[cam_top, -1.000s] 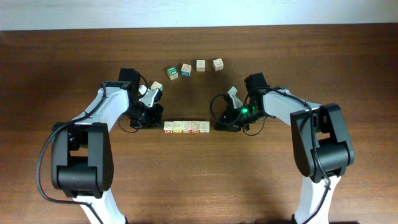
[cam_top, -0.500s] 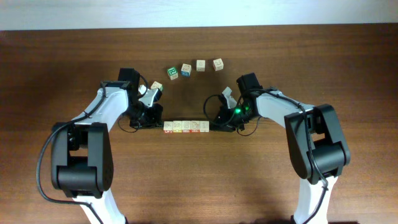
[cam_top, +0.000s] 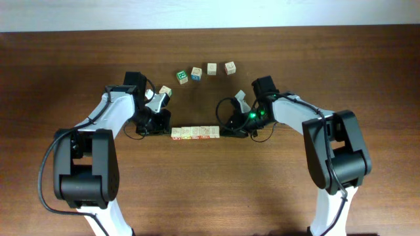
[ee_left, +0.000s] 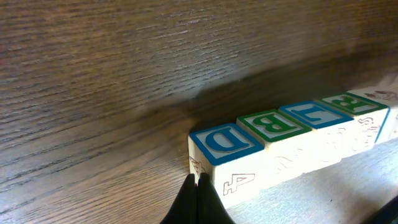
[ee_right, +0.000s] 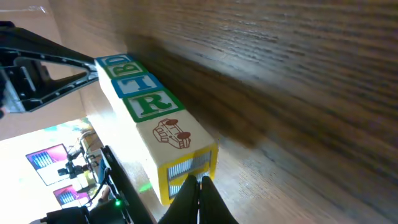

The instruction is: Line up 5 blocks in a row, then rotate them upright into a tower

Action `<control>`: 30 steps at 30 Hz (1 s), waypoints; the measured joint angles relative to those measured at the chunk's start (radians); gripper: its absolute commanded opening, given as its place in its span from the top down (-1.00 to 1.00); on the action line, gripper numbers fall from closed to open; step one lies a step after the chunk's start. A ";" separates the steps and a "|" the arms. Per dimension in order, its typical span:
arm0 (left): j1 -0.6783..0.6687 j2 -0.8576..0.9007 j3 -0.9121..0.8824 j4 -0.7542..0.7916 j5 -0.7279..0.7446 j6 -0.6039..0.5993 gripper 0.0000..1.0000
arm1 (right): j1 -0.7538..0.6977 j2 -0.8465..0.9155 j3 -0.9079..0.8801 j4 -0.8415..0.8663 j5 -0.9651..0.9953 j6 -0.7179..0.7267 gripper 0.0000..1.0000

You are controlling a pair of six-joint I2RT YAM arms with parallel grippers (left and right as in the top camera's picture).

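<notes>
Five pale alphabet blocks (cam_top: 195, 133) lie joined in one straight line on the wooden table. My left gripper (cam_top: 168, 132) is shut with nothing in it. In the left wrist view its tip (ee_left: 198, 182) touches the end face of the blue D block (ee_left: 224, 142). My right gripper (cam_top: 224, 132) is also shut and empty, at the other end of the line. In the right wrist view its tip (ee_right: 200, 183) presses the yellow end face of the block with a car picture (ee_right: 177, 134). Green and blue letter faces (ee_right: 149, 102) point back.
Separate cubes sit behind the line: a green one (cam_top: 181, 77), a blue one (cam_top: 196, 73), a plain one (cam_top: 211, 68) and a red one (cam_top: 230, 67). Another cube (cam_top: 165, 92) lies beside my left arm. Both arm bases stand near the front edge.
My right gripper has moved left, up against the right end of the line. The line has shifted very slightly left. The left arm has stayed where it was.
</notes>
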 measured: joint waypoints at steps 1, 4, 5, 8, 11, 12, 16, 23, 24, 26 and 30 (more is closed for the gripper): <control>0.000 0.000 0.000 0.000 0.000 0.000 1.00 | 0.000 -0.013 0.000 0.000 0.000 0.000 0.91; 0.001 0.000 0.000 0.000 -0.006 0.000 1.00 | 0.006 -0.039 0.011 -0.002 0.000 0.006 0.91; 0.002 0.000 0.000 0.000 -0.011 -0.003 1.00 | 0.013 -0.039 0.020 -0.003 0.004 0.007 0.91; 0.009 0.000 0.000 0.000 -0.039 -0.003 1.00 | 0.041 -0.040 0.029 -0.008 0.035 0.018 0.91; 0.010 0.000 0.000 0.000 -0.045 -0.003 1.00 | 0.058 -0.040 0.030 -0.031 0.093 0.022 0.91; 0.010 0.000 0.000 0.000 -0.041 -0.003 1.00 | 0.060 -0.040 0.030 -0.032 0.111 0.023 0.91; 0.008 0.000 0.000 0.000 -0.034 -0.003 1.00 | 0.068 -0.040 0.030 -0.027 0.155 0.023 0.91; 0.010 0.000 0.000 0.000 -0.048 -0.003 1.00 | 0.092 -0.040 0.030 -0.006 0.199 0.023 0.91; 0.010 0.000 0.000 0.000 -0.049 -0.003 1.00 | 0.092 -0.040 0.030 -0.005 0.199 0.023 0.91; 0.003 0.000 0.000 0.006 -0.060 -0.003 1.00 | 0.092 -0.040 0.030 -0.003 0.199 0.023 0.91; -0.014 0.000 0.000 0.023 -0.091 -0.006 1.00 | 0.092 -0.040 0.030 -0.004 0.199 0.023 0.91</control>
